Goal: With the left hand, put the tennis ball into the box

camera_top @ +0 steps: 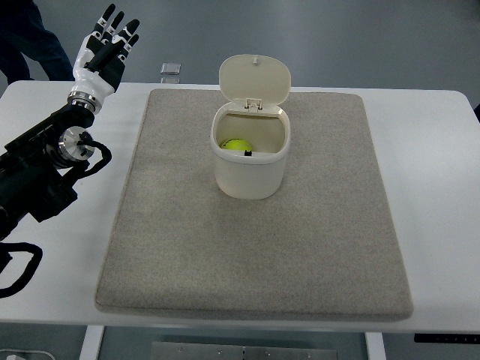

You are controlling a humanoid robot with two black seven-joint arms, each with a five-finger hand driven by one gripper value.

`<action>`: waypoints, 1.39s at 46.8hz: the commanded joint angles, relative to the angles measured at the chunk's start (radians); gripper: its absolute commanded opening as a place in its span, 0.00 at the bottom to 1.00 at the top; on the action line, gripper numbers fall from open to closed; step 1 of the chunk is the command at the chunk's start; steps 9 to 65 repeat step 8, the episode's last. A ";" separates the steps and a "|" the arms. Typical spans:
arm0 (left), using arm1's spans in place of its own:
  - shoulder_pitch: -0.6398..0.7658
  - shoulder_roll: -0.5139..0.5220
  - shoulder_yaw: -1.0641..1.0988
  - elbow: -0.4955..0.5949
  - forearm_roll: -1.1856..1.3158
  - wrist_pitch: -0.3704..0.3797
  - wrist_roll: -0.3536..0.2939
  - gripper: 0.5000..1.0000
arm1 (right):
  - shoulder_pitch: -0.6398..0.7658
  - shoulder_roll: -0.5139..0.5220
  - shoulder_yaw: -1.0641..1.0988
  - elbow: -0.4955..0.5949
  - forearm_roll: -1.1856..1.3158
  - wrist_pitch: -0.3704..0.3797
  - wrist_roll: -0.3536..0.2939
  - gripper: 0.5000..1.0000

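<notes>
A cream box (250, 169) with its hinged lid (255, 79) flipped up stands on the grey mat (255, 247) near the mat's far middle. A yellow-green tennis ball (235, 144) lies inside the box, at its left side, partly hidden by the rim. My left hand (109, 41) is far to the left of the box, raised beyond the table's far left corner, fingers spread and holding nothing. Its black arm (45, 169) comes in from the left edge. No right arm shows.
The mat covers most of the white table (435, 187). A small silver square object (171, 70) lies past the table's far edge. A person's dark trouser legs (30, 37) stand at the top left corner, just beside my left hand.
</notes>
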 commanded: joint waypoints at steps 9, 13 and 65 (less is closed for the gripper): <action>0.001 0.000 -0.002 0.001 0.000 0.001 0.000 0.98 | -0.002 0.000 0.003 0.001 0.001 0.005 0.001 0.88; 0.001 0.000 -0.002 0.001 0.000 0.001 0.000 0.98 | -0.002 0.000 0.003 0.001 0.001 0.005 0.001 0.88; 0.001 0.000 -0.002 0.001 0.000 0.001 0.000 0.98 | -0.002 0.000 0.003 0.001 0.001 0.005 0.001 0.88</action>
